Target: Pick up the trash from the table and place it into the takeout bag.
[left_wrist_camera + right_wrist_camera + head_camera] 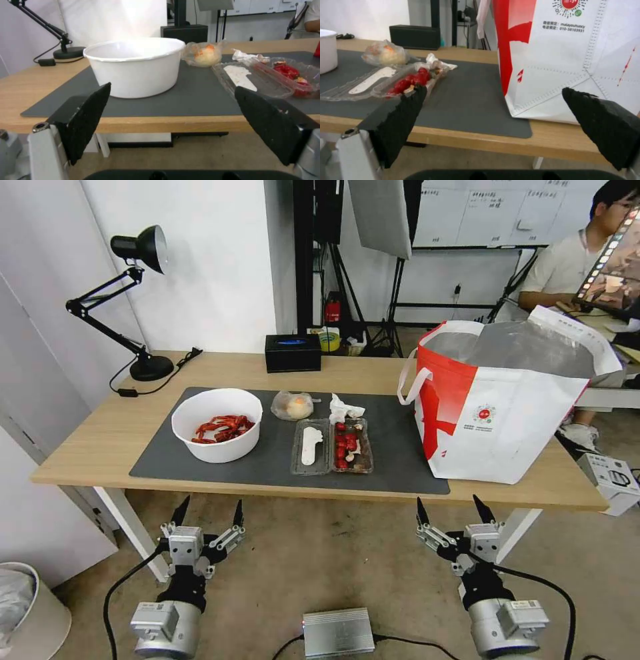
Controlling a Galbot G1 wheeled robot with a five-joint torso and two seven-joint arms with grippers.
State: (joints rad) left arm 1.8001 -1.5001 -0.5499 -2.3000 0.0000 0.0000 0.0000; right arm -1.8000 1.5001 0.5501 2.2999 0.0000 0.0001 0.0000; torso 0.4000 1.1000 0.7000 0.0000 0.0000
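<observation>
Grippers nearest, below table [100, 440] front edge: left gripper [208, 512] at 7 o'clock, right gripper [455, 509] at 5, both spread wide, holding nothing. On mat [400, 460]: white bowl [217, 424] with red crayfish shells at 9; two-compartment tray [331, 447] centre, white smear one side, red scraps other. Behind: small bag of yellowish food [293, 405], crumpled tissue [345, 409]. Takeout bag [507, 407] at 3, mouth open, foil lining visible.

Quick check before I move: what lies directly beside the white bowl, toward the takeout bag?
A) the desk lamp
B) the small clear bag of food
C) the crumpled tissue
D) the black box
B: the small clear bag of food sits right next to the white bowl on the bag's side.
</observation>
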